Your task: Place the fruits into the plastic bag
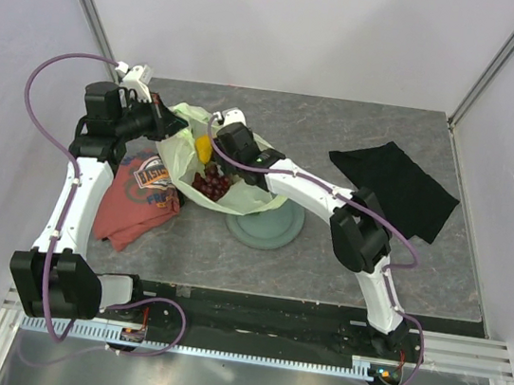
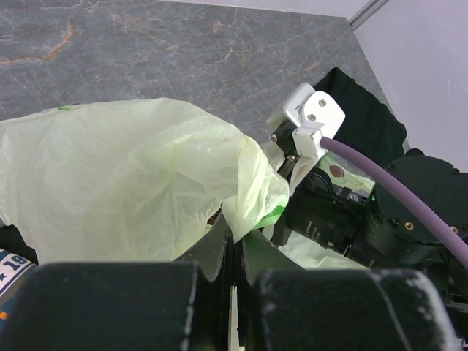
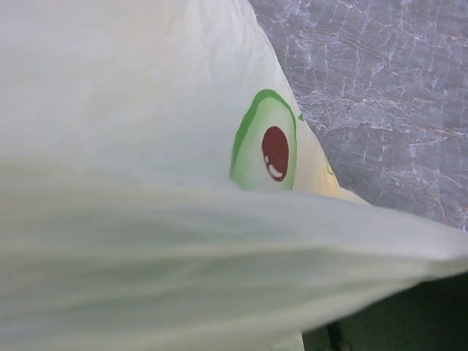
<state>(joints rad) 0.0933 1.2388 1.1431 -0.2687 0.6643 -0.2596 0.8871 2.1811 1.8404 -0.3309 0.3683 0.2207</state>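
The pale green plastic bag (image 1: 182, 148) lies open at the table's middle left, partly over the plate. My left gripper (image 1: 169, 126) is shut on the bag's left rim and holds it up; the left wrist view shows its jaws (image 2: 238, 228) pinching the film (image 2: 131, 175). My right gripper (image 1: 212, 145) reaches into the bag's mouth with the yellow pear (image 1: 203, 151) at its fingertips. The dark red grape bunch (image 1: 211, 184) lies inside the bag. The bag's film (image 3: 146, 110) covers the right wrist view and hides the fingers. The other fruits are hidden.
The round grey-green plate (image 1: 276, 229) sits under the bag's right edge. A red printed T-shirt (image 1: 136, 200) lies left of it, below my left arm. A black cloth (image 1: 396, 188) lies at the right. Grey walls close in on both sides.
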